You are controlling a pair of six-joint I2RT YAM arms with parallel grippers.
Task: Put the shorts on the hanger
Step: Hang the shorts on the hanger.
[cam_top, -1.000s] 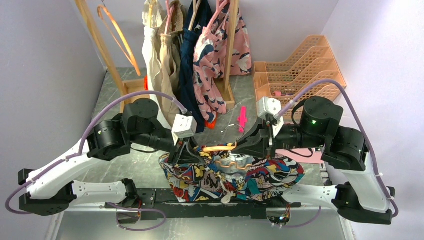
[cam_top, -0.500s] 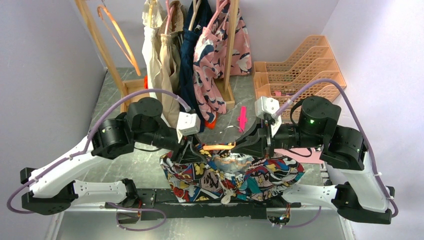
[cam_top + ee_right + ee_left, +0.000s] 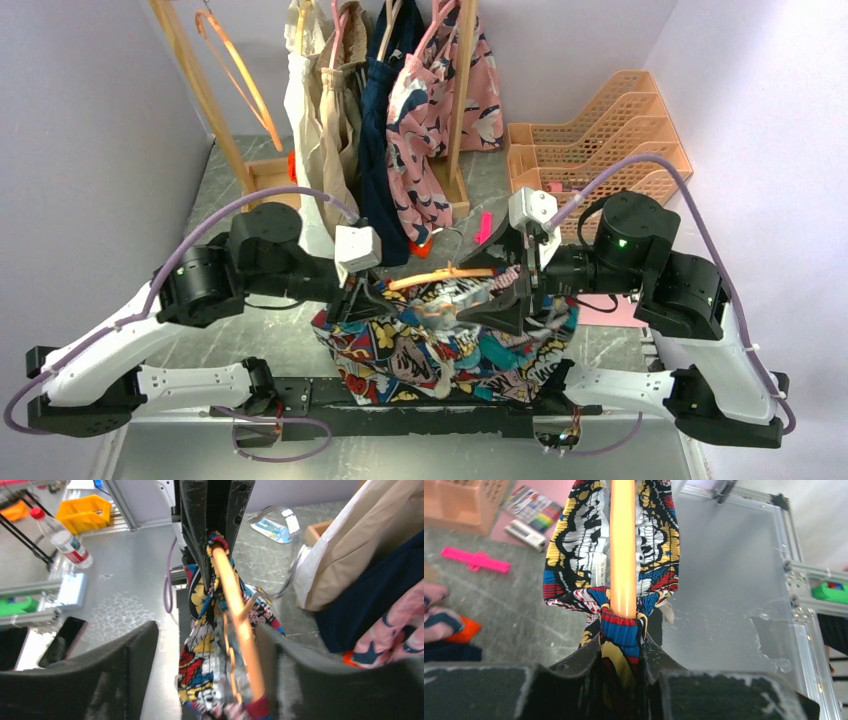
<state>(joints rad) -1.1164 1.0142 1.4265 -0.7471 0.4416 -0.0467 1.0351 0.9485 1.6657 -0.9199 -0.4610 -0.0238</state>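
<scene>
The comic-print shorts [image 3: 430, 345] hang bunched between my two grippers, above the table's near edge. The orange hanger [image 3: 440, 277] runs along their waistband, its silver hook [image 3: 452, 243] pointing away. My left gripper [image 3: 362, 302] is shut on the left end of the waistband; in its wrist view the jaws pinch the shorts [image 3: 621, 640] wrapped round the end of the hanger [image 3: 622, 555]. My right gripper [image 3: 503, 300] stands open. In the right wrist view the shorts [image 3: 200, 665] and hanger [image 3: 240, 625] pass between its wide-apart fingers [image 3: 125, 665], the hanger close to the right one.
A wooden rack [image 3: 455, 110] at the back holds beige, navy and pink floral garments, with a spare orange hanger [image 3: 240, 80] on its left post. Orange baskets [image 3: 590, 150] stand back right. A pink clip [image 3: 484, 228] and a pink sheet [image 3: 622, 312] lie on the table.
My right gripper has opened and let go of the waistband. The left gripper opened briefly and shut again. Hanger and shorts now sit higher, shifted left, and the shorts' right side has drawn in.
</scene>
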